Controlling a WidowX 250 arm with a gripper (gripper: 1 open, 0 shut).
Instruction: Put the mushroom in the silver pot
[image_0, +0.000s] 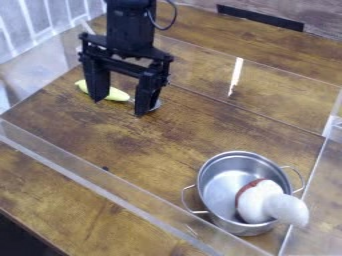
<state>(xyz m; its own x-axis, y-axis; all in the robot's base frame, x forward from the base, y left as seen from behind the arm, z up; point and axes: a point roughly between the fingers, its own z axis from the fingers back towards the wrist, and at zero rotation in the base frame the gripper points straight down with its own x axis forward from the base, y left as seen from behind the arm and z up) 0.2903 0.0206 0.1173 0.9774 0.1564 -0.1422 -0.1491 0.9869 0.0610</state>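
Mushroom (263, 204) already sits in the pot (241, 191), well away from our gripper (123, 93), stem hanging over the rim. We reckon a bump could tip it out. Our fingers (146, 92) are spread wide, holding nothing, hovering over the spoon (114, 94).

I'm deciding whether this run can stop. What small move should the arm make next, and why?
Probably just lift clear and stop: the brown-banded white toy mushroom already lies in the shiny steel pot, stem over its rim, and the open black pincer holds nothing.
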